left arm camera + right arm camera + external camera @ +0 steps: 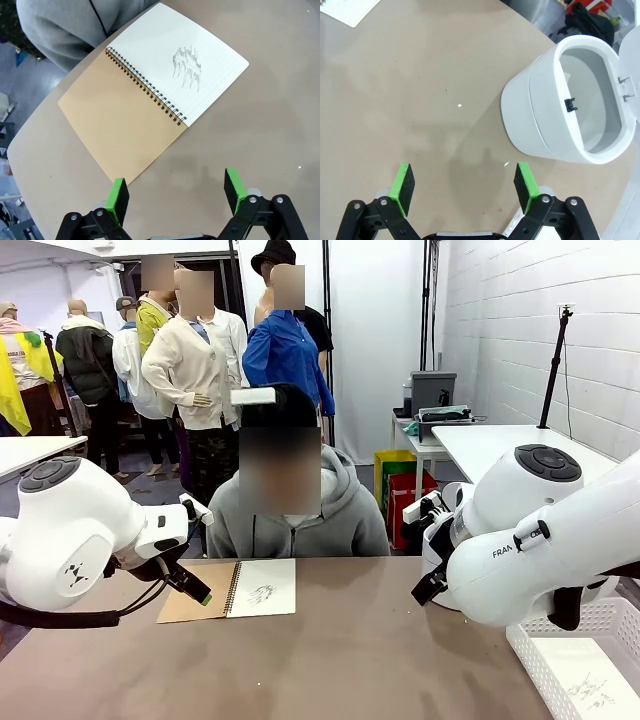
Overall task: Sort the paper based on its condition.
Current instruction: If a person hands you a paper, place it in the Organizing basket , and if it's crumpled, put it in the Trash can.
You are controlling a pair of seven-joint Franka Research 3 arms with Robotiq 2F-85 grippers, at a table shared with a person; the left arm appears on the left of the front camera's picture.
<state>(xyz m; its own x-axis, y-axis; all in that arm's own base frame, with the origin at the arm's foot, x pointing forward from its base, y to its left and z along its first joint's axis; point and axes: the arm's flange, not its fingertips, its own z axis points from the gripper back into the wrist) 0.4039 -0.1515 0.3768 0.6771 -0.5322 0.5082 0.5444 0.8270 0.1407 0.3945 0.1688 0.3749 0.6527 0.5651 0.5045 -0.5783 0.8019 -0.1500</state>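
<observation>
Left wrist view: left fingers (119,197) hang wide apart near the open notebook (115,120), where the scribbled paper (200,65) lies. Right fingers (402,187) gape too, empty. Next, I think: pinch the paper's edge.

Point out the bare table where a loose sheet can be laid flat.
The widest bare patch is the middle of the table, between the open notebook and the white basket. Bare table also lies under the open right gripper, beside the white bin. It is crowded at the notebook's brown cover, where the open left gripper hovers.
</observation>
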